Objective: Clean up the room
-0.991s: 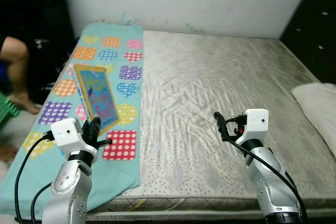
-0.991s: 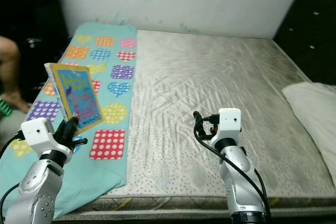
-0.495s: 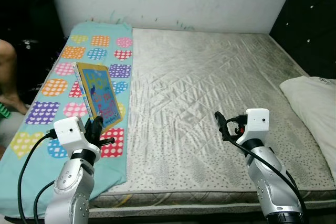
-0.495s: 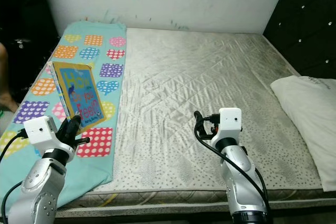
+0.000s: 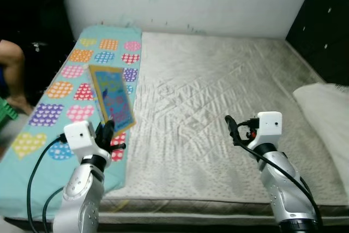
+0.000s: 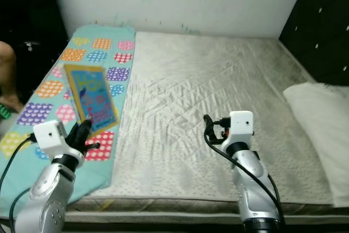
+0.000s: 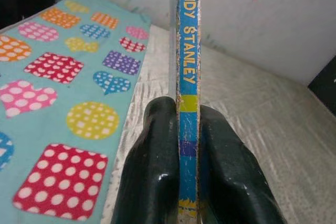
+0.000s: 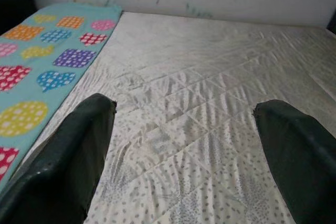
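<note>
Against a white marked wall stands a bed with a bare grey quilted mattress (image 5: 218, 107); a turquoise sheet with coloured dotted hearts and squares (image 5: 54, 96) covers its left part. The left end effector (image 7: 181, 182) pinches the spine of a thin blue children's book (image 5: 112, 97), held upright above the sheet's near right edge. The right end effector (image 8: 178, 156) is spread and empty above the mattress. I think the book should be carried level, with a firm grip, because it is held only by its lower edge and may swing. A white pillow (image 5: 326, 110) lies at the right.
</note>
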Motion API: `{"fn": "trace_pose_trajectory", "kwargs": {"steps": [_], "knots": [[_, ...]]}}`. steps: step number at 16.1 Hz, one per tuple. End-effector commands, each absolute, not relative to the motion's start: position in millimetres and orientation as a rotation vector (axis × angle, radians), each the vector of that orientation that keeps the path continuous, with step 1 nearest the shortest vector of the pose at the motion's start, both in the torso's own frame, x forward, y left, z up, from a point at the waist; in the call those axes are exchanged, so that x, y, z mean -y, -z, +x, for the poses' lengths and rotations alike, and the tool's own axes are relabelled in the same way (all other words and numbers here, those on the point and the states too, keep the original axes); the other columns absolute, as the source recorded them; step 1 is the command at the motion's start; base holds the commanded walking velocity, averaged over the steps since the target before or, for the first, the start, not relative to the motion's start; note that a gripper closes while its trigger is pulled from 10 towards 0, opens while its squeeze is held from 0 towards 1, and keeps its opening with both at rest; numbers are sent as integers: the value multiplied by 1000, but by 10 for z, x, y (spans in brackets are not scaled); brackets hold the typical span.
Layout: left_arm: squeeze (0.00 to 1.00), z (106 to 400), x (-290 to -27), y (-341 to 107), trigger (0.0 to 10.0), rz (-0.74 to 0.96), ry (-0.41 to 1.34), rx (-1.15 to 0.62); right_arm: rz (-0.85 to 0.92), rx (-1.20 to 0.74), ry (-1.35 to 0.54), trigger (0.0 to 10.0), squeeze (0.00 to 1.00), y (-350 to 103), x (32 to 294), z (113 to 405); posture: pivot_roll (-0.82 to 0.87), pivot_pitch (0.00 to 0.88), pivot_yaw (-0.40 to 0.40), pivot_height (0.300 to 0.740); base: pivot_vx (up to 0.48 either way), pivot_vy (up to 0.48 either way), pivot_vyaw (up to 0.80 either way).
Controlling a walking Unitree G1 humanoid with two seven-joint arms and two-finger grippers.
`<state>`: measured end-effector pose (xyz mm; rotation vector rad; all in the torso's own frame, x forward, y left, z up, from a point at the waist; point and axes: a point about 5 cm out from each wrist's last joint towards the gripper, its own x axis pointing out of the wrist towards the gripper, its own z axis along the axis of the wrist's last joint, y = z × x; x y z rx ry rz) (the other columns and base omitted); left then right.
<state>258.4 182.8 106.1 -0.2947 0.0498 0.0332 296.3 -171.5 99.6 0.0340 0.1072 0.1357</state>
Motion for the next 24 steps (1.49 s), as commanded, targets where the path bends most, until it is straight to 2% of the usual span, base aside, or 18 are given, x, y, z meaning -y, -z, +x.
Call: {"fn": "trace_pose_trajectory", "kwargs": {"steps": [1,12,24], "knots": [[0,2600,-1835,-1136,10000,-293,-36,-11,21,-101,-117,10000,0,-1009,1773,2967,-42,0,-40,740,0,-480,0],[0,2615,-1817,-1148,10000,-295,-29,-7,19,-96,-117,10000,0,-1010,1765,2970,-45,0,-36,740,0,-470,0],[0,2605,-1758,-1227,10000,-323,65,58,19,-94,-115,10000,0,-1009,1763,2978,-46,0,-34,740,21,0,0]]}}
